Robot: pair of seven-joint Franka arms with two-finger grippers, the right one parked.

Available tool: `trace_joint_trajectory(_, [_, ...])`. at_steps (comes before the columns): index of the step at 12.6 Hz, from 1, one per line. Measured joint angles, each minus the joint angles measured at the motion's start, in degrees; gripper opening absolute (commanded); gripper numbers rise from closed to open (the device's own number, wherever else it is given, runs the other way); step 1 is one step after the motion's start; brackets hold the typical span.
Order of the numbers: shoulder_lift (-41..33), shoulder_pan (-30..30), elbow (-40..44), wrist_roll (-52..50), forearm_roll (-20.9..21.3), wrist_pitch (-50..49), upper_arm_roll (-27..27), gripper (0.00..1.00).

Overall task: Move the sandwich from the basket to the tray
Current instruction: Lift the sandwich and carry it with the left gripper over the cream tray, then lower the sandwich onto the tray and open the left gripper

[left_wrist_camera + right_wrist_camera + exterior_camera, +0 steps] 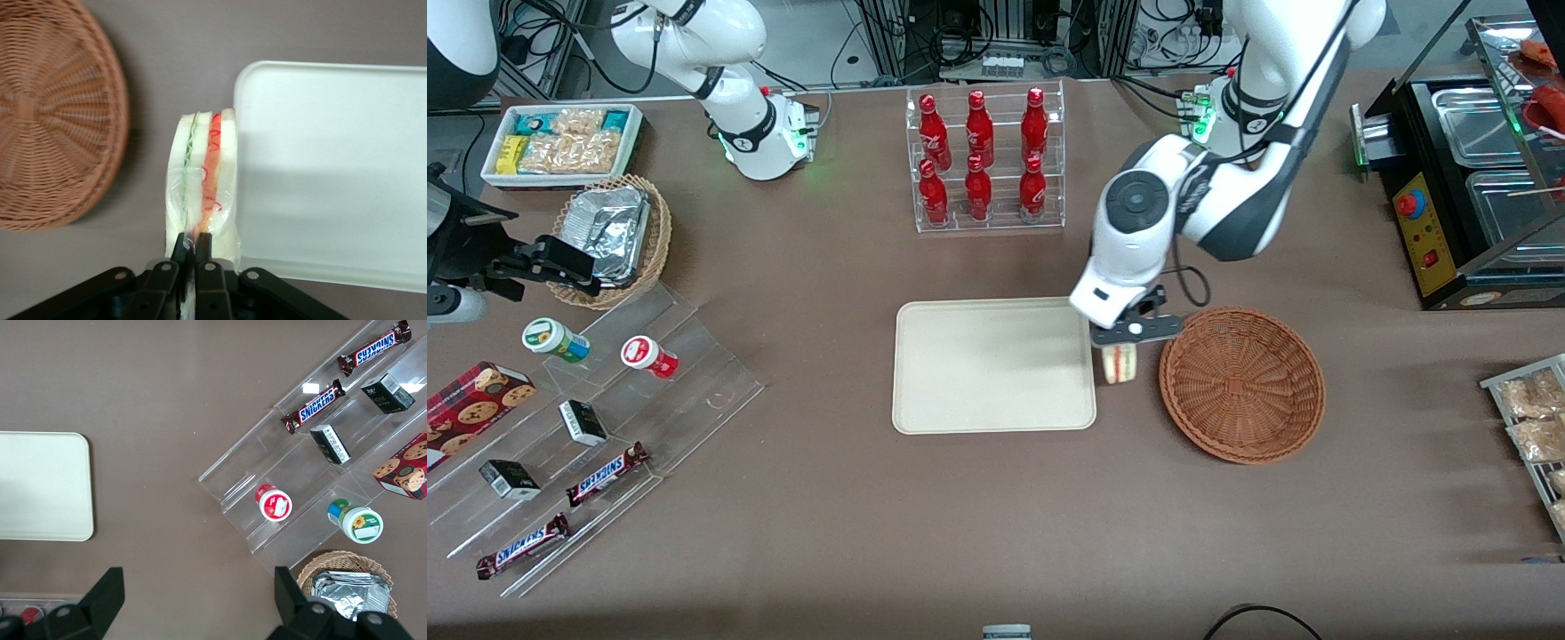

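The gripper [192, 245] is clenched on the sandwich [1120, 363], held between the tray [960, 418] and the basket [1241, 384], at the basket's nine o'clock edge.

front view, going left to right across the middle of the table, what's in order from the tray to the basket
tray → sandwich, gripped by the left arm's gripper over the bare table beside the tray's edge → reddish-brown wicker basket, which holds nothing
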Motion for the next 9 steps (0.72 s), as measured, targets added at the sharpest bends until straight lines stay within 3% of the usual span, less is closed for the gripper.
trace_joint_trajectory(9, [13.35,-5.55,8.12,-0.21,0.07,10.64,0.07,0.0])
